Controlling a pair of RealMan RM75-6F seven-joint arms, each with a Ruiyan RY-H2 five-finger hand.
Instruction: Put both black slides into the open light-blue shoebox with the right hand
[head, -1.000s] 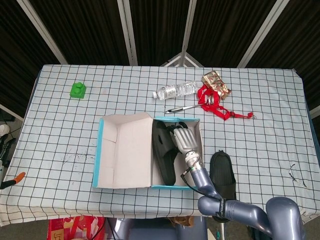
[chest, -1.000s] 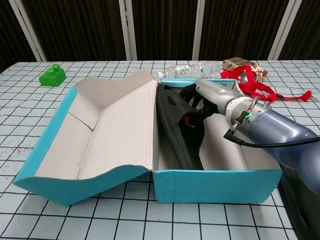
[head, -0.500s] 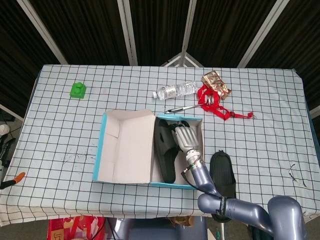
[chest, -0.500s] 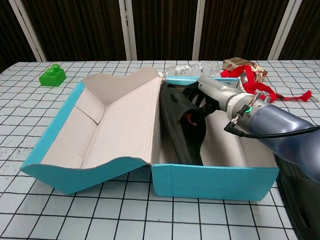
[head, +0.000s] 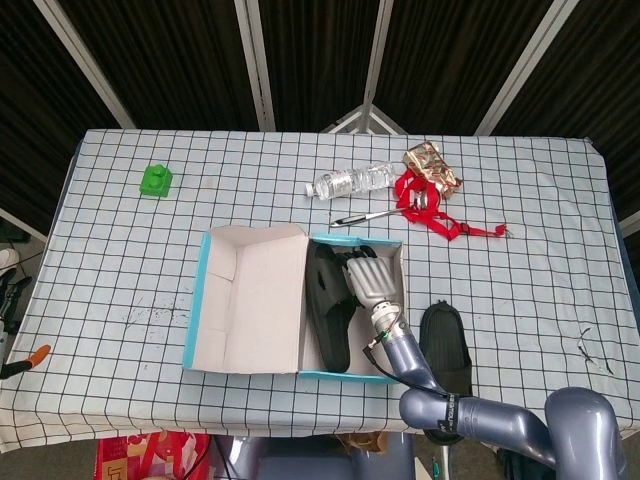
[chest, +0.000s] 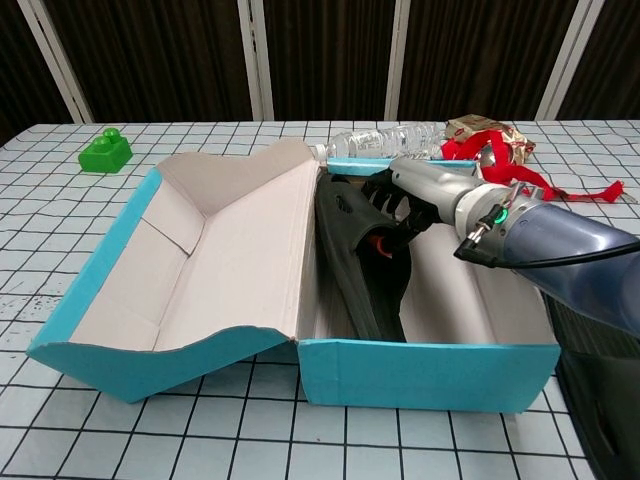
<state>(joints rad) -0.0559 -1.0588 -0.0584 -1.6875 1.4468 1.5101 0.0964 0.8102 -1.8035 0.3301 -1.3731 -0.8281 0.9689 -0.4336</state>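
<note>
Your right hand (head: 370, 283) grips one black slide (head: 330, 310) inside the light-blue shoebox (head: 196, 300). Only the head view shows the second slide (head: 446, 345) whole, on the counter (head: 120, 250) at the box's 3 o'clock. No readable writing anywhere.

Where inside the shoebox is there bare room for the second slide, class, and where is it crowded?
Bare floor lies along the shoebox's right wall, beside the slide already inside. The far end is crowded: the right hand sits there. The second slide waits outside.
</note>
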